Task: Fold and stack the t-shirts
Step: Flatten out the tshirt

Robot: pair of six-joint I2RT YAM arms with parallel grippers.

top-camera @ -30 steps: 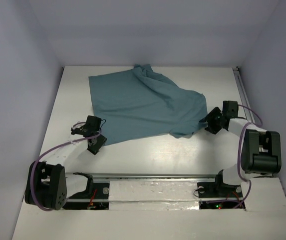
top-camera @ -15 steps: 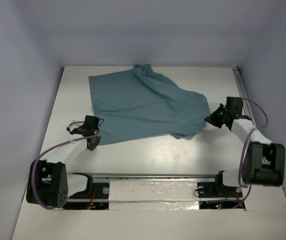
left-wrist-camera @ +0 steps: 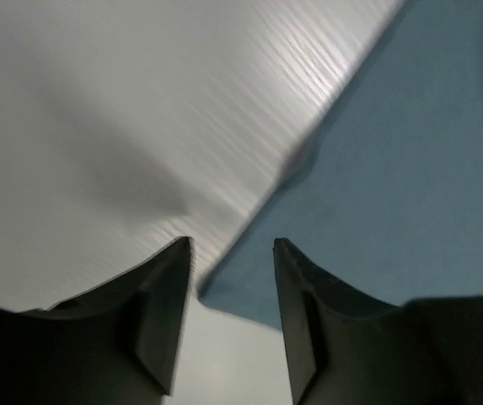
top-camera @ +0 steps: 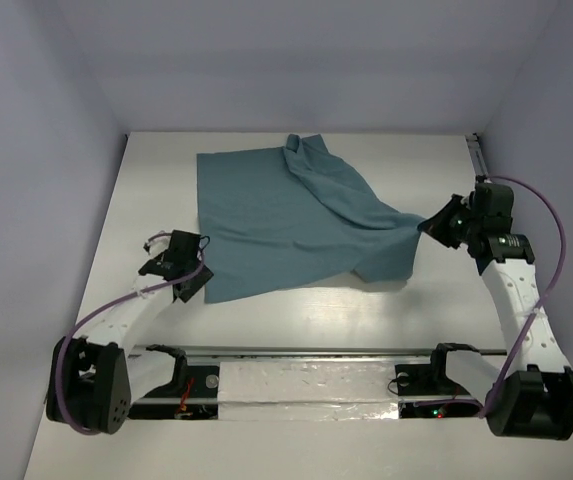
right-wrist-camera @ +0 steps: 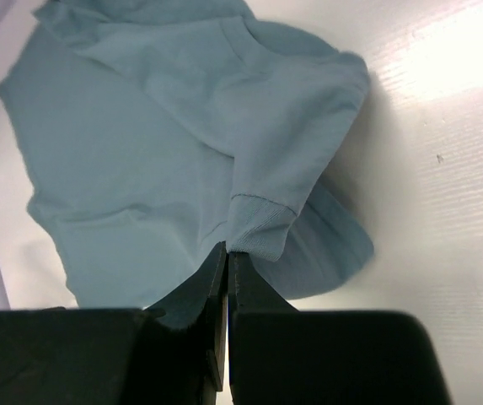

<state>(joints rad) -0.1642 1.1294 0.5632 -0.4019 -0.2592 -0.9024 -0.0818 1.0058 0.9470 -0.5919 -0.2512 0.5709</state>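
One teal-blue t-shirt (top-camera: 286,215) lies partly spread on the white table (top-camera: 296,310), with a crumpled fold running along its right half. My right gripper (top-camera: 431,225) is at the shirt's right edge, shut on the ribbed sleeve hem (right-wrist-camera: 262,224) and holding it above the table. In the right wrist view the t-shirt (right-wrist-camera: 165,143) hangs from the closed right gripper (right-wrist-camera: 228,251). My left gripper (top-camera: 194,288) hovers at the shirt's near left corner. In the left wrist view that left gripper (left-wrist-camera: 233,243) is open, and the t-shirt (left-wrist-camera: 393,169) corner lies flat under the gap, ungripped.
A metal rail (top-camera: 306,350) crosses the near edge of the table in front of the arm bases. Pale walls close in the table at the left, back and right. A thin strip (top-camera: 481,175) runs along the table's right edge.
My right gripper closed on the sleeve and pulled it up and to the right. The whole shirt slid to the right. My left gripper stayed near the corner.
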